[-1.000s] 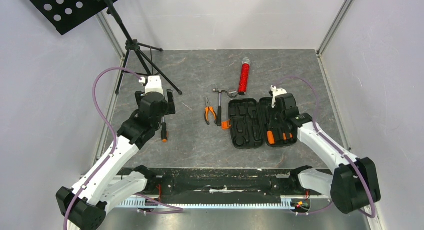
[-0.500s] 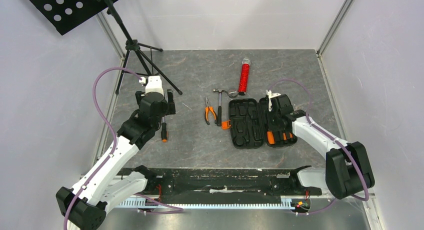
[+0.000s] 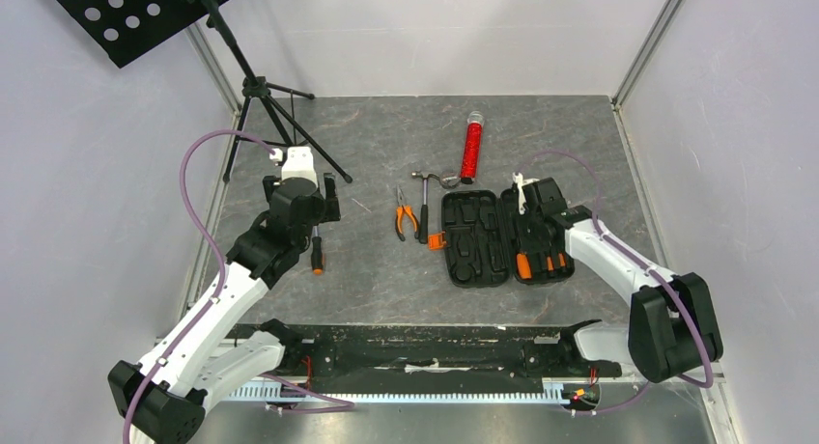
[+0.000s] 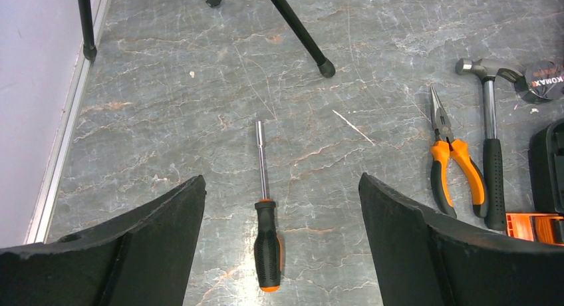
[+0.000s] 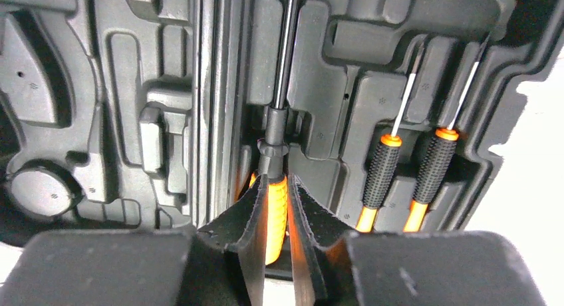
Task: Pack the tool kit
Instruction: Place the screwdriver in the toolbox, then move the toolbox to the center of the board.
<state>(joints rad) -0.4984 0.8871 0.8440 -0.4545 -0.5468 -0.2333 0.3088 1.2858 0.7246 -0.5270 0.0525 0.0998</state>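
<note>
The right tool point(image 5: 276, 203), shut just over a big screwdriver point(image 5: 277, 136), has moved down, seating it in the case point(image 5: 86, 86); the left tool point(image 4: 281, 183) hangs released above a loose screwdriver point(image 4: 267, 243).

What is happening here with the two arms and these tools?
The right gripper is shut just over an orange-handled screwdriver in a slot of the open black plastic case. The left gripper hovers open above a black-handled screwdriver lying on the table. Orange-handled pliers and a small hammer lie loose beside the case.
</note>
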